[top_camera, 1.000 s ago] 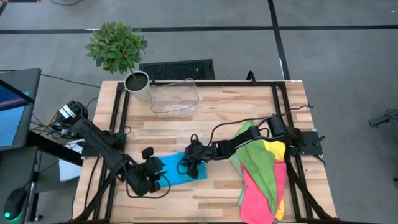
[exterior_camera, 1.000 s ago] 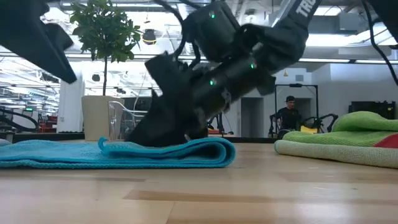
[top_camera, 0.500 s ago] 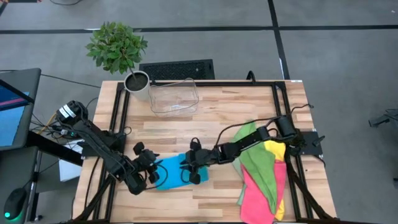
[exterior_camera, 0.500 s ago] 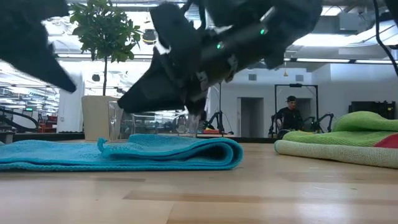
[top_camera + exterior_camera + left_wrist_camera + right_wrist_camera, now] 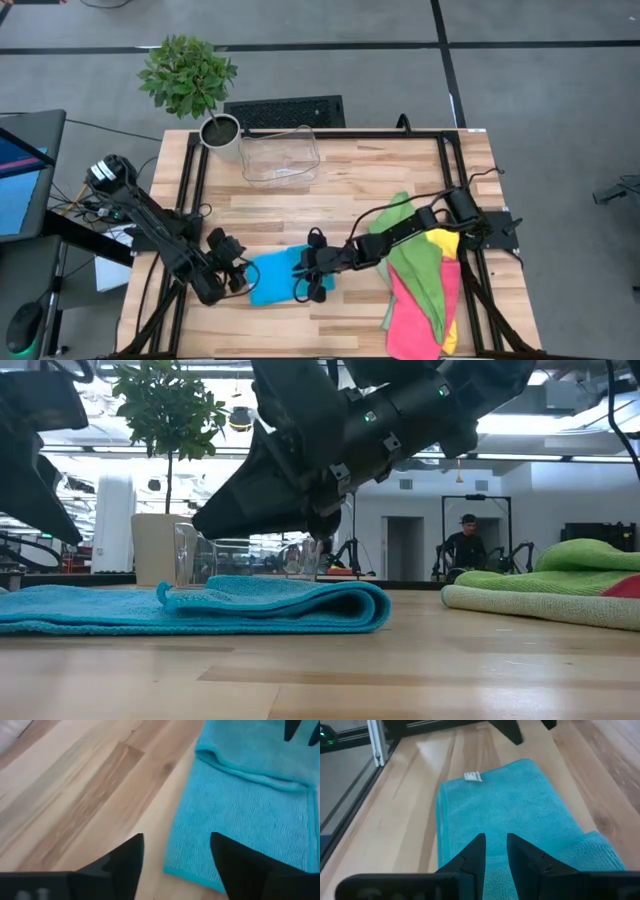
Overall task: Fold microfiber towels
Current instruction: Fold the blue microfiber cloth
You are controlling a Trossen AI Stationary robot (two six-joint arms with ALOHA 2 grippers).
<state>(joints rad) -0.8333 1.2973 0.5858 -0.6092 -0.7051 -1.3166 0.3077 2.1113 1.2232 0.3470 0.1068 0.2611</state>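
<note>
The blue towel (image 5: 283, 277) is lying flat on the bench (image 5: 350, 180), near the front edge, between the two arms. It is already folded over, and its long side is running from one arm to the other.

The left gripper (image 5: 233, 271) is sitting just beside the towel's left end with its fingers wide apart, holding nothing. The right gripper (image 5: 309, 277) is hanging low over the towel's right end, where the fat fold is. Its fingers are nearly together with a thin gap, and I am not seeing any cloth pinched in them.

I think each gripper is close to its own end. The other towels (image 5: 420, 285) are waiting in a pile on the right.
</note>
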